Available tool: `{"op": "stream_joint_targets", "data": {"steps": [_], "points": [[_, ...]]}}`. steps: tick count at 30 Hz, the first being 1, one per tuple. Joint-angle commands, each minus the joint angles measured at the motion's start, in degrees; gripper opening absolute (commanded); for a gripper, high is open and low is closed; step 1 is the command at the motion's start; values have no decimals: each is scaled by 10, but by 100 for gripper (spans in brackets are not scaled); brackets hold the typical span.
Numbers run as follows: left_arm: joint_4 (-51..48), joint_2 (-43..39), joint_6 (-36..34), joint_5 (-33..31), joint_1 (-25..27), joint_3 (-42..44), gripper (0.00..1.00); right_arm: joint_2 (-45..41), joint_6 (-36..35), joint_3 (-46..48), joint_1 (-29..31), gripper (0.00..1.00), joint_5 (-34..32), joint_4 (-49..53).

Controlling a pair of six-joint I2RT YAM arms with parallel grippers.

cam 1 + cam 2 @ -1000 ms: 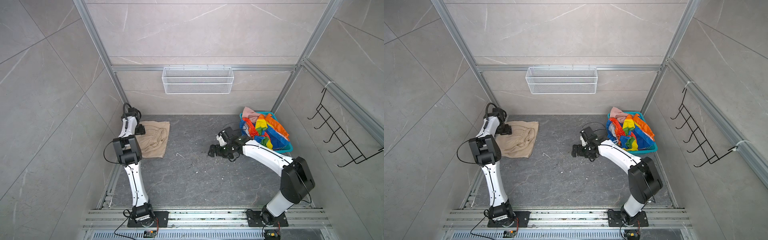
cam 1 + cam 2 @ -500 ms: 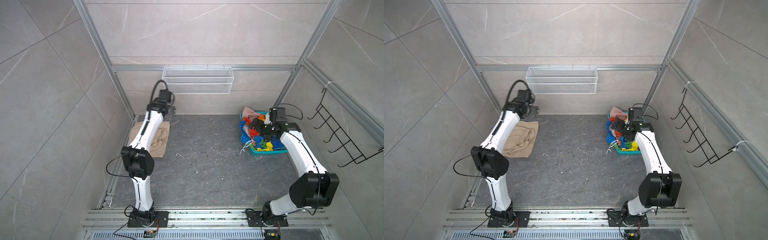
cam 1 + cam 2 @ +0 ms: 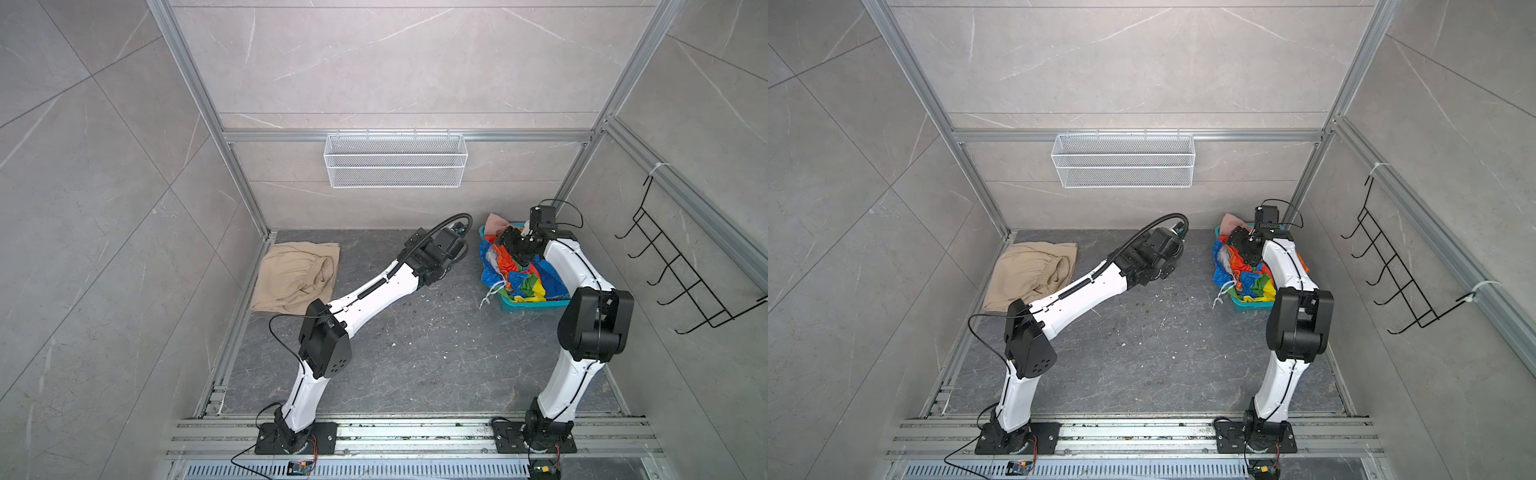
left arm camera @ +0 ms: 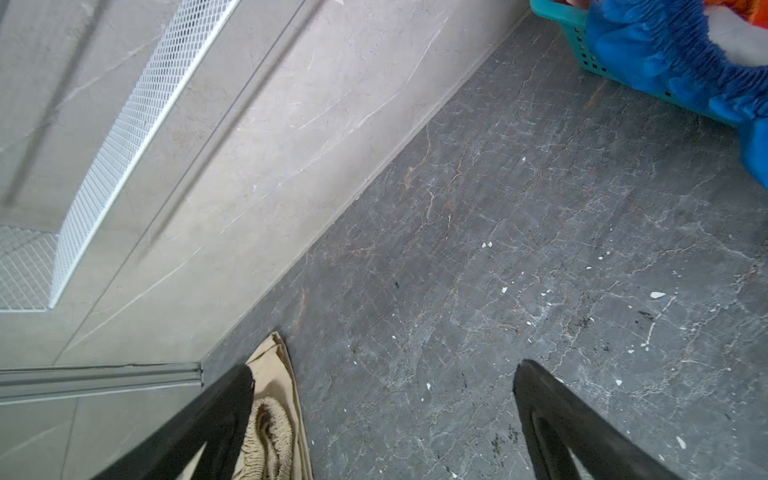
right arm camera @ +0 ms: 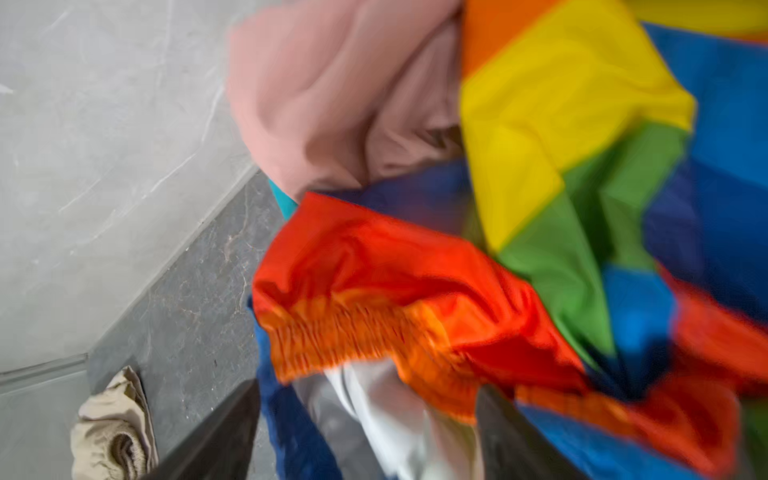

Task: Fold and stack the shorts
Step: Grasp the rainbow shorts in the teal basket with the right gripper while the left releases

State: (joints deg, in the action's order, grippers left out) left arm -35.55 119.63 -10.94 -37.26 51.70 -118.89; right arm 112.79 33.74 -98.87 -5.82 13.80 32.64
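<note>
The beige shorts (image 3: 297,274) lie flat on the floor at the back left, and their waistband (image 4: 270,428) shows beside one finger in the left wrist view. Rainbow-striped shorts (image 3: 519,278) fill the teal basket (image 3: 528,305), with the pink shorts (image 3: 496,222) bunched at its far corner. My left gripper (image 4: 384,374) hangs open over bare floor mid-table, a little left of the basket. My right gripper (image 5: 365,390) is above the clothes in the basket. Its jaws stand apart over the rainbow shorts' orange waistband (image 5: 357,332) and white lining; the view is blurred.
A white wire basket (image 3: 395,160) hangs on the back wall above the floor. A black hook rack (image 3: 681,270) is mounted on the right wall. A white drawstring (image 3: 492,291) trails over the teal basket's front edge. Aluminium posts frame the corners.
My left arm lifted off the beige shorts and swung right to mid-table. My right arm moved from the floor's middle to the basket, rose a little over the rainbow shorts, and its jaws are narrowing.
</note>
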Motion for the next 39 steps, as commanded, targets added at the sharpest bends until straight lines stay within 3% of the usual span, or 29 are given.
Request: {"op": "stream_joint_targets", "data": {"steps": [1, 10, 12, 20, 30, 39], "points": [[-20, -6, 55, 55, -3, -12, 100, 38, 2, -29, 0, 74, 51, -27], [-49, 14, 111, 100, -3, -8, 100, 55, 22, -5, 0, 52, 87, -70], [-51, 13, 115, 128, -3, -9, 100, 57, 23, -2, 0, 46, 87, -74], [-54, -11, 138, 138, -3, 19, 100, 54, 40, 4, 0, 12, 99, -81], [-48, -27, 160, 162, -3, 46, 100, -38, 6, 78, 0, 28, 74, -73], [-44, -32, 168, 170, -4, 66, 100, -51, -18, 111, 6, 59, 50, -61]]}}
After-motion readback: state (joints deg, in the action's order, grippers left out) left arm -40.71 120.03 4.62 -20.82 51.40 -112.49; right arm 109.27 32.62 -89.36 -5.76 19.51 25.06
